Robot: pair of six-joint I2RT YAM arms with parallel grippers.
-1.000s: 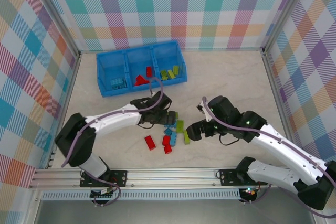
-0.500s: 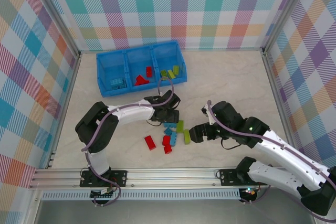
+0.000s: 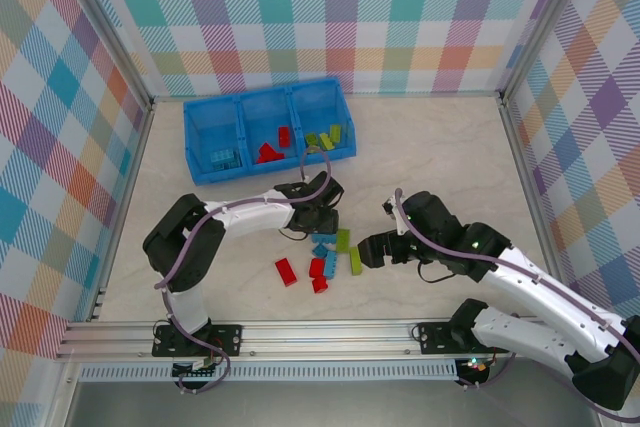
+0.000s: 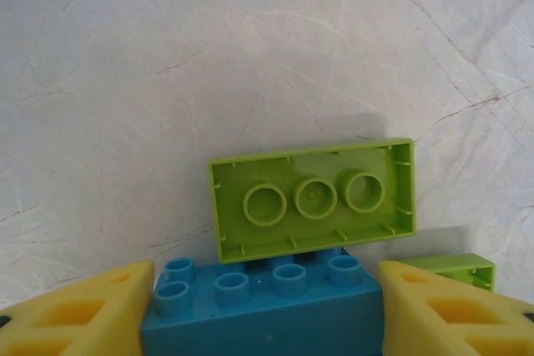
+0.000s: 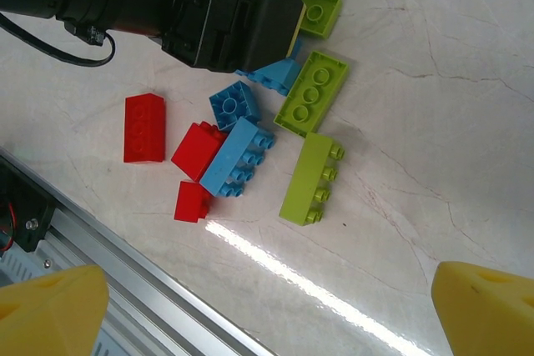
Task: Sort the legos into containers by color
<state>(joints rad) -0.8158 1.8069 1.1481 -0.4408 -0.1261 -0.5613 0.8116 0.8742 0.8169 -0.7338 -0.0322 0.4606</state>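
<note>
Sitting clamped in left tool (image 4: 265, 310): blue lego (image 4: 250, 324), green lego (image 4: 313, 198) beyond.

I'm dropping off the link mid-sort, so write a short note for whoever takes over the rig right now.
Left hand: fingers against both ends of a blue brick on the table, not yet lifted.
Right hand: open, hovering beside the loose pile.
Done: the tray holds blue legos in its left compartment, red legos in the middle, green legos in the right.
Left: the loose pile, roughly nine pieces in red, blue and green.
</note>
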